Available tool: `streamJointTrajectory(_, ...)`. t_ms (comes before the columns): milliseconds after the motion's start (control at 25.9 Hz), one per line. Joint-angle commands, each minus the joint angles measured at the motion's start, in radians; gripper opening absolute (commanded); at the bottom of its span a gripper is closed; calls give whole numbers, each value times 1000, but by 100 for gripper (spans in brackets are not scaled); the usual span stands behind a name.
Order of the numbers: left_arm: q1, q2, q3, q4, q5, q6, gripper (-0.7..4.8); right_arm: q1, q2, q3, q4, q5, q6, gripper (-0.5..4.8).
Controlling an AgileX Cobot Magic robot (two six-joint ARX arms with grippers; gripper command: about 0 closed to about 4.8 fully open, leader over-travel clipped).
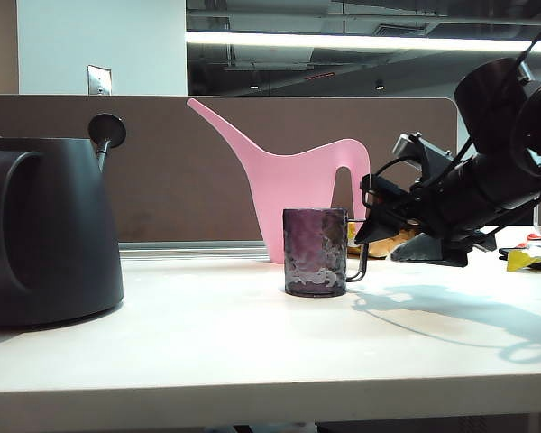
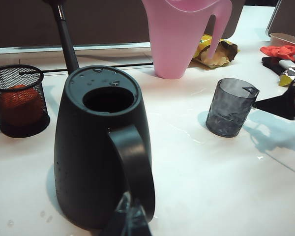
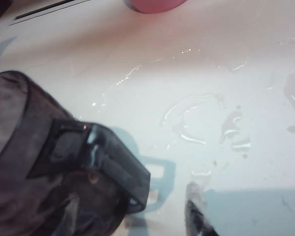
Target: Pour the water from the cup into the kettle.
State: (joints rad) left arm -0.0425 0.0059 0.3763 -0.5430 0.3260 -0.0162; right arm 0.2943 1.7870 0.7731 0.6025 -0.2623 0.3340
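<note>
Open right gripper [image 1: 365, 236] beside cup [image 1: 315, 252]

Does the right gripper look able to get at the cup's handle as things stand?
Probably yes. The right gripper is open, right beside the cup on its handle side, and nothing stands between them.

A pink watering can [image 1: 293, 185] stands behind; a mesh basket [image 2: 19, 101] holds something orange.

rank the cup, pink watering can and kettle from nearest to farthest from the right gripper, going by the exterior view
From the open right gripper, at the right:
1. cup, right beside its tips, mid-table.
2. pink watering can, just behind the cup.
3. kettle, far left edge.
</note>
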Motion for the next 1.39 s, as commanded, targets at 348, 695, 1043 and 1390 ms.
streamJointTrajectory(348,0,1,5,5,4,2,-5,2,90,86,15,20,-6,261)
streamJointTrajectory(695,0,1,5,5,4,2,-5,2,96,92,39,48,-24,164)
streamJointTrajectory(1043,0,1,5,5,4,5,-5,2,96,97,58,47,-24,-2)
streamJointTrajectory(1390,0,1,5,5,4,5,-5,2,68,97,50,5,-55,-3)
